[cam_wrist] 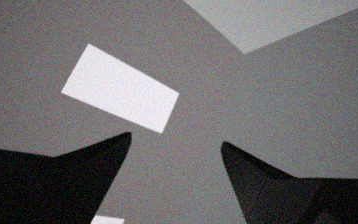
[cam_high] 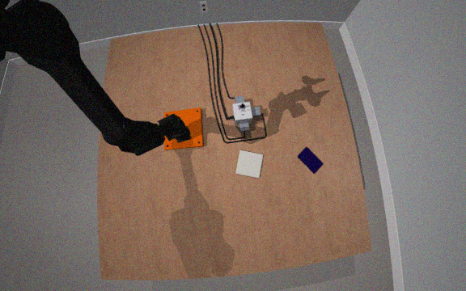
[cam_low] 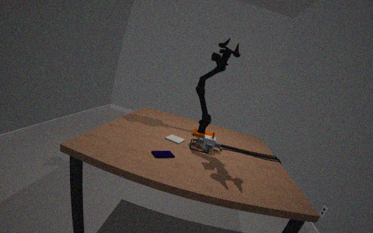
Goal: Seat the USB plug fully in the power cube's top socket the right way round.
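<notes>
Since the little black plug [cam_high: 242,106] [cam_low: 213,135] sticking up from the white cube [cam_high: 239,117] [cam_low: 210,138], upper centre in the top view, looks small and probably stiff, I'd pinch its sides gently with that wide-apart, empty hand [cam_low: 233,43] [cam_wrist: 177,141].

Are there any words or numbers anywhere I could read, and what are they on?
None that can be read.
The white power cube has small dark marks on top, too small and blurred to tell what they are.
</notes>
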Controlling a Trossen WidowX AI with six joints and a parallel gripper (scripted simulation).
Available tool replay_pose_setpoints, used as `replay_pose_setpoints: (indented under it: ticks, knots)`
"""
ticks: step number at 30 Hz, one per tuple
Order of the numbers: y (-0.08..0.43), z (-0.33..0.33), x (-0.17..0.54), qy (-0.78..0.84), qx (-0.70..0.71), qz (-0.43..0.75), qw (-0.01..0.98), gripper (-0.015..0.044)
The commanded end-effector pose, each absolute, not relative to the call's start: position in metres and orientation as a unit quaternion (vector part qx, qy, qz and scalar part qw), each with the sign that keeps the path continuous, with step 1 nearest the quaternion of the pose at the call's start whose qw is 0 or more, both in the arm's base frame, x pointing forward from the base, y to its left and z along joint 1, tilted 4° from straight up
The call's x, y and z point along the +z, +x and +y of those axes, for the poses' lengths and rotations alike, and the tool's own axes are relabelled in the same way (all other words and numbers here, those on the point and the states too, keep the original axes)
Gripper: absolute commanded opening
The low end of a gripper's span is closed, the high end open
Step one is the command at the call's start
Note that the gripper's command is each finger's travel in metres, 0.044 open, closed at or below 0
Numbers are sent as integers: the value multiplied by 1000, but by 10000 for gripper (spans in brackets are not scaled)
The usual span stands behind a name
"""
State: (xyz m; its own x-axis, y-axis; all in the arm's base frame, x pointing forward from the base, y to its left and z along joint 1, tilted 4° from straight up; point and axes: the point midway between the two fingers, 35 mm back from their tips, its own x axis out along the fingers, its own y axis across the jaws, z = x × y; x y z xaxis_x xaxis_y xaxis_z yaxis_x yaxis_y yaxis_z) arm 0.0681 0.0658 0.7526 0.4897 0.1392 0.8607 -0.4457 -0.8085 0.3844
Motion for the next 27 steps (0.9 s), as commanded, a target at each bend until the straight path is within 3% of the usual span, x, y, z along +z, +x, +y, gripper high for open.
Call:
replay_pose_setpoints:
  ticks: [1, 3, 10, 16, 22, 27]
  knots:
    - [69, 68, 752, 811, 495, -95, 297, 426]
    - [73, 86, 745, 809, 484, -101, 319, 440]
    - [106, 173, 716, 637, 448, -180, 601, 440]
    - [165, 235, 660, 446, 390, -168, 788, 440]
    - [245, 261, 582, 226, 308, -122, 916, 440]
    - [302, 259, 508, 42, 257, -43, 965, 440]
